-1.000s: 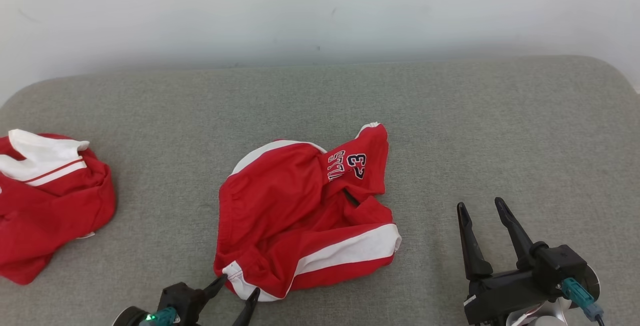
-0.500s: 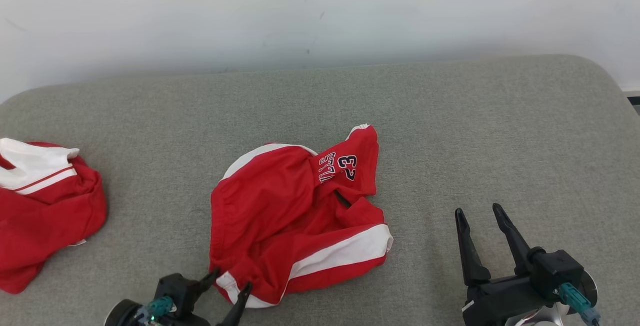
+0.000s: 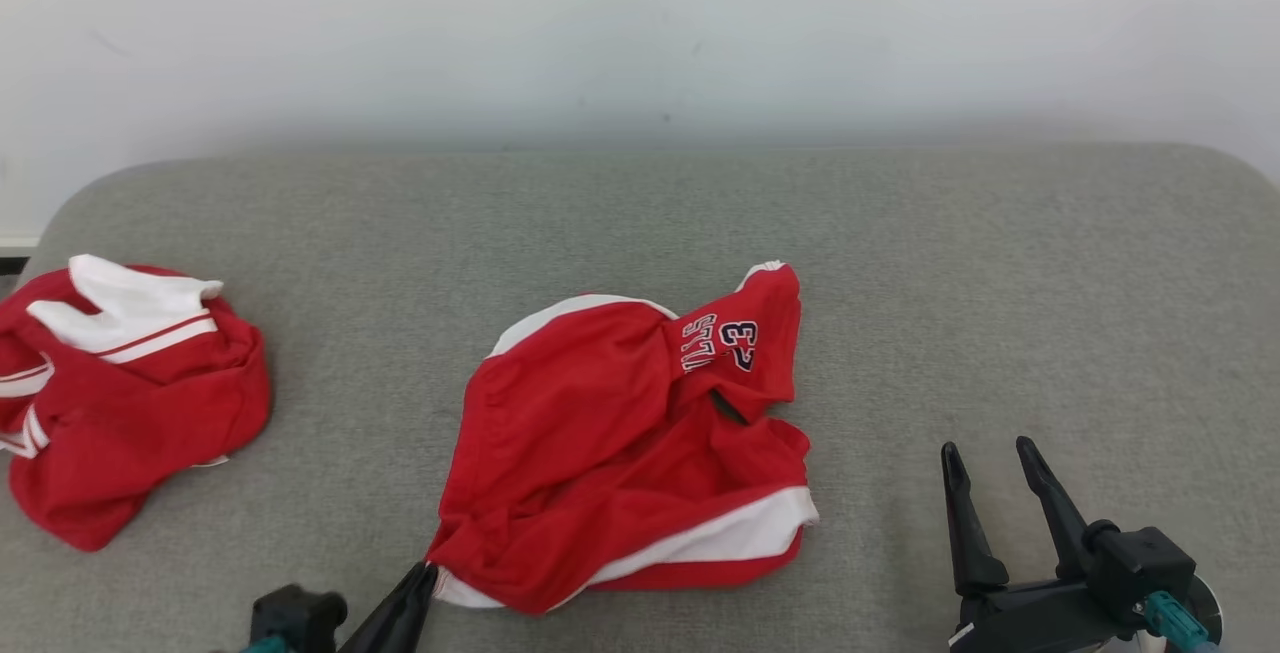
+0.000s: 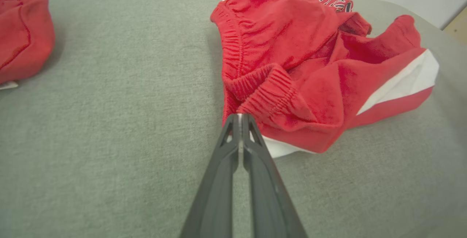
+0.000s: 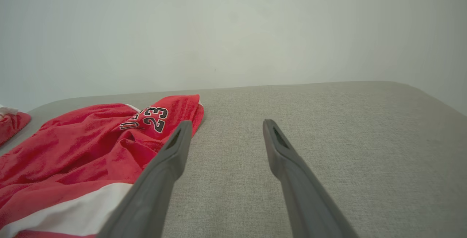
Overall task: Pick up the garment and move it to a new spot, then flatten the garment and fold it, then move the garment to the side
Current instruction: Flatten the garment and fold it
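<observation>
Pale wall [image 3: 640,33] at the back. In front of it, a grey fabric-covered cushion surface [image 3: 900,263] with rounded far corners.

Far out to the left of the left pincer, well apart from it: a second red garment [image 3: 130,403] with white trim, lying in a crumpled heap.

Left pincer [image 3: 427,570] at the lower edge of the head view. Fingers pressed tight together, tips clamped on the near-left corner of the red basketball shorts [image 3: 600,433]. The left wrist view shows the ribbed elastic waistband [image 4: 268,92] bunched just beyond the tips, with a sliver of white edge caught between them.

The shorts spread away from that grip, up and to the right, crumpled and resting on the cushion. The dark number 23 [image 3: 745,345] sits on the far leg. A white side stripe [image 3: 730,533] runs along the near edge, to the right of the grip.

Right pincer [image 3: 988,446] stands to the right of the shorts, apart from them. Fingers spread wide, holding nothing, bare grey fabric showing between them.
</observation>
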